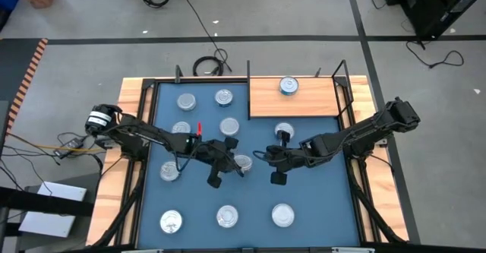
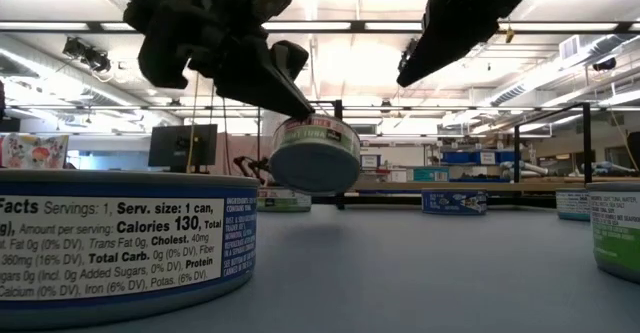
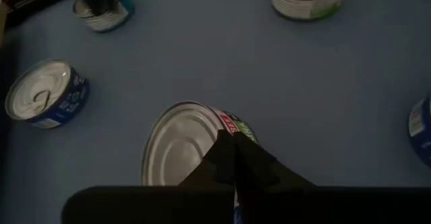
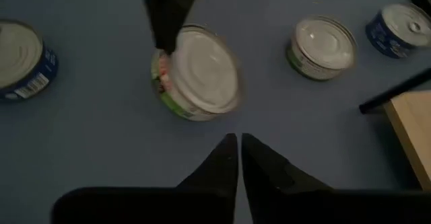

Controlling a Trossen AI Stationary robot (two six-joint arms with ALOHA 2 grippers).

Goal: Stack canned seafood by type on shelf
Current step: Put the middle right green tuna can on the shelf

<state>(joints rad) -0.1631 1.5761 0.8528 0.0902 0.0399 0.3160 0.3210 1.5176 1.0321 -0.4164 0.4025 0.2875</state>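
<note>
My left gripper (image 1: 228,164) is shut on a tin of canned seafood (image 1: 242,162) with a green and pink label, over the middle of the blue mat (image 1: 319,200). The low view shows that tin (image 2: 315,153) lifted and tilted. My right gripper (image 1: 267,159) hovers just right of it, fingertips (image 4: 229,150) nearly together with nothing between them. The light-brown shelf (image 1: 311,101) lies at the far right with one tin (image 1: 288,86) standing on it. Another tin (image 1: 283,131) stands on the mat just in front of the shelf. My left gripper pinches the tin at its rim (image 3: 227,128), where the silver lid meets the label wall. The fingers (image 2: 285,88) slant down onto it from the table's left. The tin hangs below them, tilted on edge and clear of the mat.
Several more tins stand scattered on the mat: at the far left (image 1: 186,101), in the middle (image 1: 229,125) and along the near edge (image 1: 227,216). A black frame post (image 1: 248,86) runs along the shelf's left edge. Bare mat lies at the near right.
</note>
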